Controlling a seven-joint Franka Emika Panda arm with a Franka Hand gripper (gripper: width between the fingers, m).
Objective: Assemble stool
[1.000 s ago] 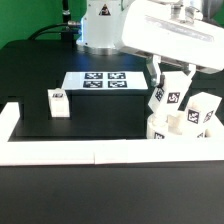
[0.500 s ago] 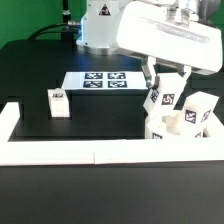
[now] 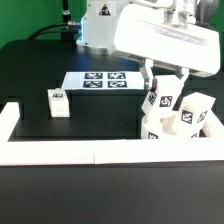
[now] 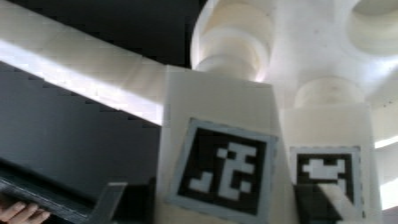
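Shifting slightly toward the exterior view's left since a second ago, and keeping the held leg block (image 3: 163, 100) at about the same lean. Clamping that block by its two sides between the dark fingers (image 3: 149, 74) of the end effector (image 3: 165, 85), closed down only as far as the block's width.

Holding the block on the seat (image 3: 160, 128), lower end in the seat's socket; the seat shifts along with it.

Sitting near the corner of the surface (image 3: 110, 115) at the exterior view's right, by the edge nearest the camera, just beside the border rail (image 3: 60, 152): the seat. Standing upright on the seat's side toward the exterior view's right, tag facing the camera: a second leg block (image 3: 198, 112). Resting alone near the edge at the exterior view's left, well apart from the seat: a third leg block (image 3: 58, 102). Lying flat between the two, toward the far edge: the marker board (image 3: 97, 81).

Filling the wrist view with the gripped block's white face and its tag (image 4: 222, 172), and showing the seat's rounded white sockets (image 4: 249, 40) close behind.
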